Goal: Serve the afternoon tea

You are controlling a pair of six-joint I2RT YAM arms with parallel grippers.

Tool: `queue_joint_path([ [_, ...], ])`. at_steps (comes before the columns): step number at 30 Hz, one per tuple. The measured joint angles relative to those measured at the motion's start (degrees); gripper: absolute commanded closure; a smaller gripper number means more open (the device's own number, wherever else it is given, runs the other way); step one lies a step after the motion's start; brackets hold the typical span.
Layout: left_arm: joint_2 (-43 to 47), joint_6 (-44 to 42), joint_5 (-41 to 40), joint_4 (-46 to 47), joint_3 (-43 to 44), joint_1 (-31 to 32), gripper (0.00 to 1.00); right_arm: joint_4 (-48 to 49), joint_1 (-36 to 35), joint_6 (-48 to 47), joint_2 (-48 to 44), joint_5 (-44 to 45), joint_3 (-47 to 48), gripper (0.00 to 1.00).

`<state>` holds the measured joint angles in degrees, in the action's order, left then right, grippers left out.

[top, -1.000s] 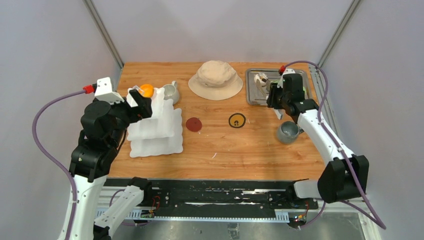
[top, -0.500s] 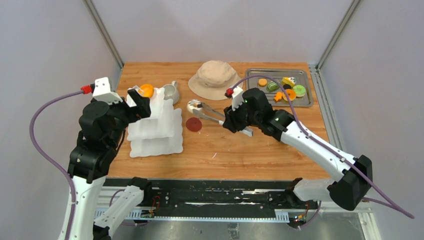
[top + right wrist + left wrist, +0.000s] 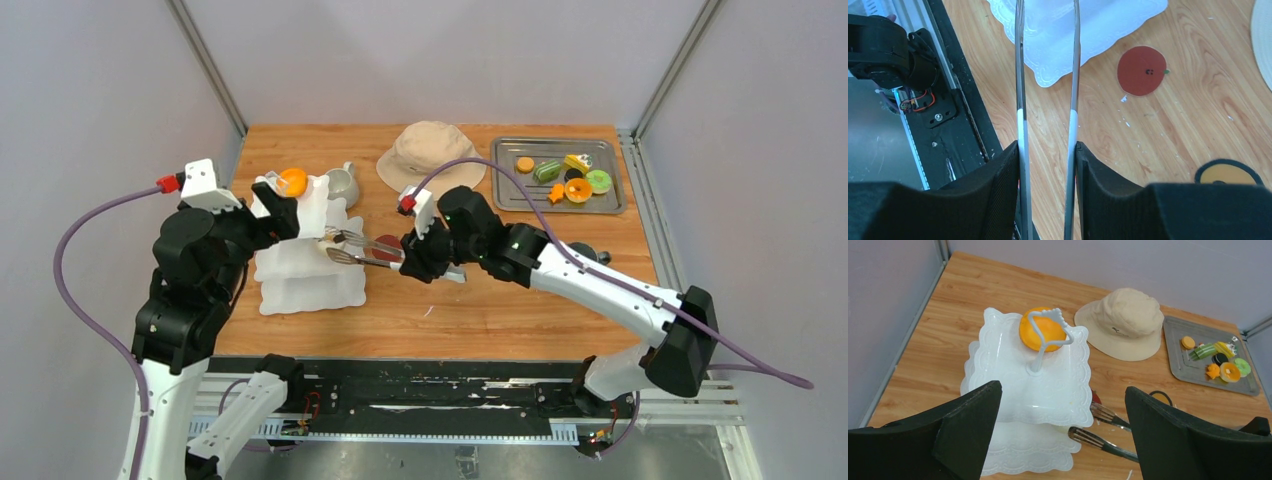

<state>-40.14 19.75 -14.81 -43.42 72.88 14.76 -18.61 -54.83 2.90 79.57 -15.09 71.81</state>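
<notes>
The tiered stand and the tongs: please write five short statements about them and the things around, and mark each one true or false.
1. The right gripper holds the metal tongs. True.
2. The tongs carry a green pastry. False: nothing is between their tips.
3. An orange pastry sits on the top tier of the white stand. True.
4. The left gripper is shut on the stand. False: it is open and holds nothing.
5. The beige hat lies in the metal tray. False: it lies on the table, beside the tray.

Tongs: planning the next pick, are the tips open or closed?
Open. The tongs, held by the right gripper, show two tips apart at the stand.
</notes>
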Motion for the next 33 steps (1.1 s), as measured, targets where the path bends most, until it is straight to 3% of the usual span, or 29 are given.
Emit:
queue_joint_path([
  [14,0.7,0.0,0.0,-0.1,0.0,0.0,0.02,1.3,-6.3,0.5,7.4,-0.8,6.8,0.99],
  [33,0.7,0.0,-0.7,-0.5,0.0,0.0,0.02,9.7,-8.3,18.5,12.1,-0.2,8.1,0.99],
])
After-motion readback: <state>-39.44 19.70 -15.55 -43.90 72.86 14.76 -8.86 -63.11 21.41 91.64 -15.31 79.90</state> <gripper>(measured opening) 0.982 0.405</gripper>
